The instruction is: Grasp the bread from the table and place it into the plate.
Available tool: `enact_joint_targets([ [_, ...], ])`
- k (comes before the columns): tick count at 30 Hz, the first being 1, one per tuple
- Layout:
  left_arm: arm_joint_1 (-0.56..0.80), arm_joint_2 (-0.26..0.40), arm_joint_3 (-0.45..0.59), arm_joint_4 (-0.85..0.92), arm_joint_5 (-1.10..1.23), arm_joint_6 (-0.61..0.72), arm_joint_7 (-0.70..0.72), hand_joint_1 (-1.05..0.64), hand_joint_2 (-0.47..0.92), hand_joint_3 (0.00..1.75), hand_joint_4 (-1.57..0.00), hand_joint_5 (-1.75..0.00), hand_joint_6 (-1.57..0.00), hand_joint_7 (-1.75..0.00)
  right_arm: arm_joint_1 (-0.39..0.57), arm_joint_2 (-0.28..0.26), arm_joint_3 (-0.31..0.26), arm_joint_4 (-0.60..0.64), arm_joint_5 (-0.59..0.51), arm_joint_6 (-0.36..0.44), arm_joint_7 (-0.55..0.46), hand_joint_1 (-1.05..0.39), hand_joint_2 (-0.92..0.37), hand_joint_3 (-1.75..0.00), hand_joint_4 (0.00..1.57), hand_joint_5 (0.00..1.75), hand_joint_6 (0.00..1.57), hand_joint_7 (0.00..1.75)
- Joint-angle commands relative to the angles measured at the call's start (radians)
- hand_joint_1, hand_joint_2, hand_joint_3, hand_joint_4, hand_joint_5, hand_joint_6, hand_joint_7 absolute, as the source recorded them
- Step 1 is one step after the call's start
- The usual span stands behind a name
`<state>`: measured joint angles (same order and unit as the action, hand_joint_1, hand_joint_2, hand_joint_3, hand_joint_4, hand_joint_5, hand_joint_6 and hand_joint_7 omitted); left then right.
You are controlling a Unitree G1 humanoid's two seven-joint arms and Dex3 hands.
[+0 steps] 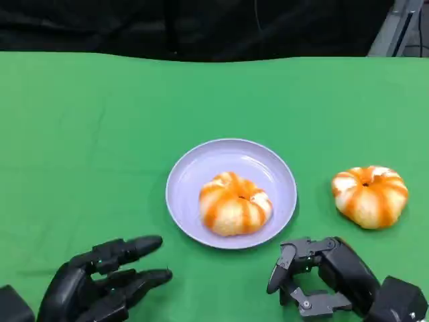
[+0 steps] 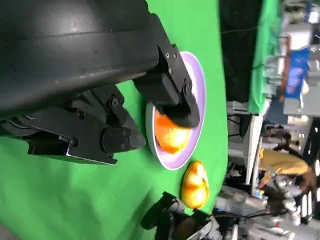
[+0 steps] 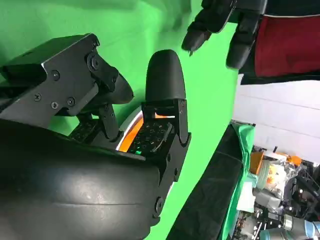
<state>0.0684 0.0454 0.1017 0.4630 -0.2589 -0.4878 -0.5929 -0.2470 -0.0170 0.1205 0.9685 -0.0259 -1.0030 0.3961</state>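
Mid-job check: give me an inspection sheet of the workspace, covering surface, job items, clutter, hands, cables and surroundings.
Surface: green table, flat.
Job items: one bread lies in the plate; second bread sits on the table beside the plate, toward the right hand's side.
Clutter: nothing seen.
Hands: left hand and right hand both hold nothing, near the table's front edge.
Cables: nothing seen on the table.
Surroundings: dark backdrop; a person and equipment beyond the table in the left wrist view.

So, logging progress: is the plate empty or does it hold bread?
It holds bread: one bun sits inside the plate.
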Motion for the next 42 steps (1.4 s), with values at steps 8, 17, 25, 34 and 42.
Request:
enact_joint_targets([
  [8,-0.053,0.05,-0.026,0.18,0.182,-0.33,0.087,0.05,0.8,0.72,-0.8,-1.39,-0.9,-1.07,0.0,-0.013,-0.009,-0.005,0.003,0.002,-0.001,0.11,-0.55,-1.09,1.0,1.37,0.98,1.05],
  [17,-0.104,0.076,-0.041,0.29,0.246,-0.459,0.162,0.05,0.67,0.96,-0.76,-1.51,-0.84,-1.27,0.003,-0.014,-0.008,-0.012,0.003,0.01,-0.002,0.11,-0.56,-1.08,1.0,1.37,0.99,1.05],
  [25,-0.171,0.101,-0.062,0.384,0.267,-0.518,0.181,-0.01,0.61,1.08,-0.71,-1.66,-0.78,-1.41,0.003,-0.013,-0.008,-0.013,0.006,0.002,0.0,0.12,-0.56,-1.07,1.0,1.37,0.99,1.04],
  [34,-0.193,0.095,-0.074,0.409,0.255,-0.524,0.185,0.01,0.6,1.08,-0.72,-1.68,-0.78,-1.43,0.002,-0.01,-0.008,-0.008,0.009,0.001,0.005,0.12,-0.56,-1.07,0.99,1.36,1.0,1.03],
  [42,-0.206,0.092,-0.086,0.404,0.255,-0.521,0.183,0.01,0.62,1.06,-0.7,-1.68,-0.77,-1.43,-0.002,-0.011,-0.009,-0.004,0.008,0.001,0.004,0.11,-0.55,-1.08,1.0,1.35,1.0,1.03],
])
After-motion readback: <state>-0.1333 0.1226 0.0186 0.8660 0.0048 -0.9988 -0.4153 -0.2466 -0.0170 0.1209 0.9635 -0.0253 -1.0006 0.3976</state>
